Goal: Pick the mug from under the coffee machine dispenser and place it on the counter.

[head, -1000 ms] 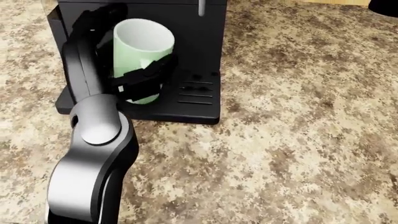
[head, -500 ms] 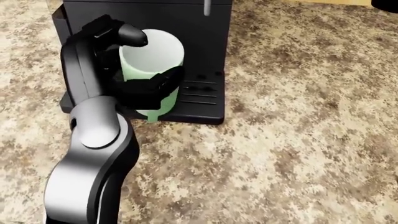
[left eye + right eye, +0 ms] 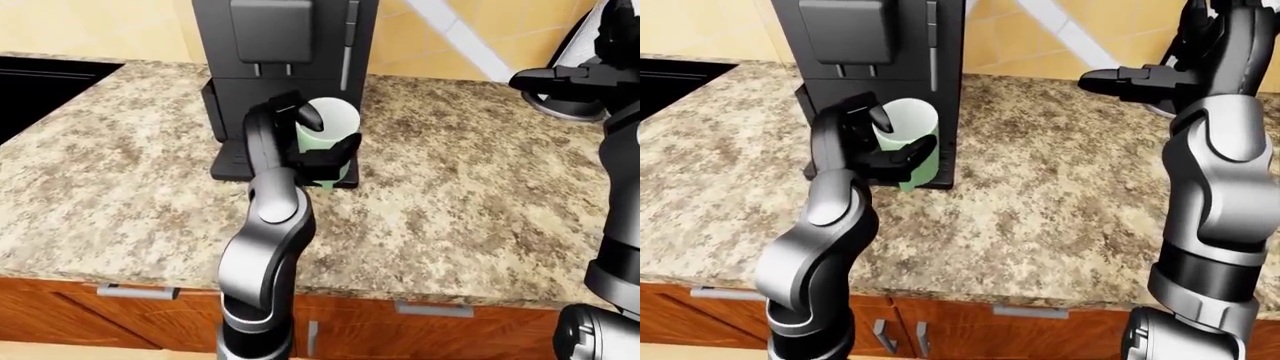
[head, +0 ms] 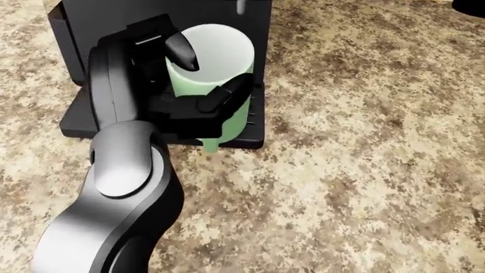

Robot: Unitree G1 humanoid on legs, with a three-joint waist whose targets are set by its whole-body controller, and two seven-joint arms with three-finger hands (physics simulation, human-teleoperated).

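A pale green mug (image 4: 216,62) is held upright in my left hand (image 4: 198,85), lifted over the right part of the black coffee machine's drip tray (image 4: 83,116). One finger hooks over the mug's rim and the others wrap its side. The coffee machine (image 3: 285,52) stands at the top of the counter in the left-eye view. My right hand (image 3: 1130,79) is raised with fingers open and empty, far to the right, well above the counter.
The speckled granite counter (image 3: 450,195) stretches to the right of the machine. A dark sink or stove (image 3: 40,79) lies at far left. A metal appliance base (image 3: 565,105) sits at far right. Wooden drawers (image 3: 420,322) run below the counter edge.
My left hand has carried the mug up and out toward the right edge of the drip tray. The head camera has shifted slightly.
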